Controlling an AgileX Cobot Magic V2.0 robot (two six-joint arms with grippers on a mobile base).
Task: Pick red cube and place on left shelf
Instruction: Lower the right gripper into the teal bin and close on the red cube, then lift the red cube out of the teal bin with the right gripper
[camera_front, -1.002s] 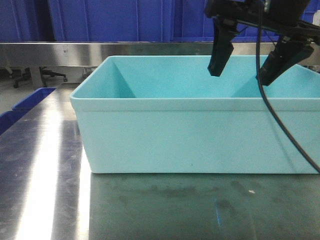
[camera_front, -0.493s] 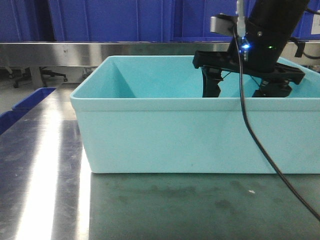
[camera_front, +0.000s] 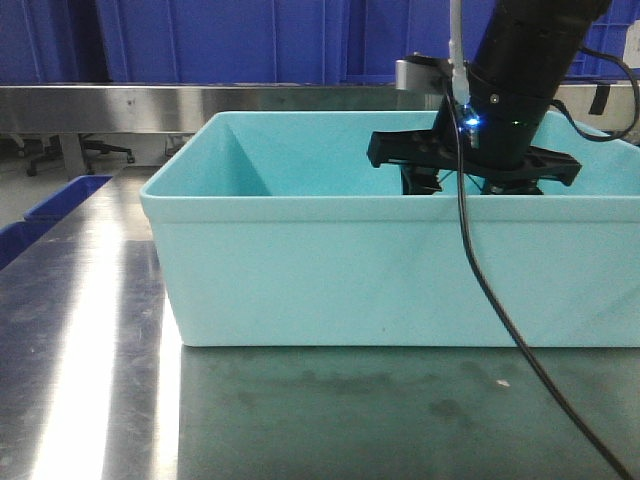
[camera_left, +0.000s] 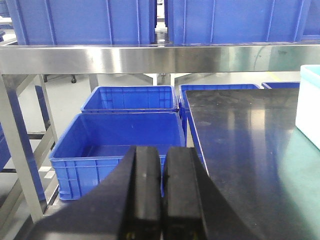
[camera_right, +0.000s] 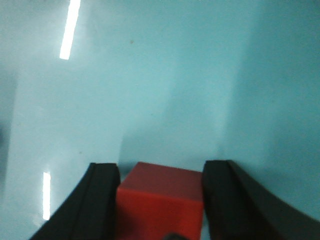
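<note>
Low at the near edge of the steel tabletop (camera_front: 90, 330), the front-facing view looks closely at the teal bin (camera_front: 380, 270), the left shelf (camera_front: 200, 97) behind. The left wrist view faces past the tabletop's left edge to the same shelf, catching the bin's corner; the right wrist view looks down, very near, onto the bin's floor.

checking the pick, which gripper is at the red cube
The right gripper: it straddles the red cube. The left gripper is shut, holding nothing.

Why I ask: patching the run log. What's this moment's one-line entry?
stage: grasp | right claw: closing on red cube in teal bin | left claw: shut, empty | left shelf: awaiting cube
</note>
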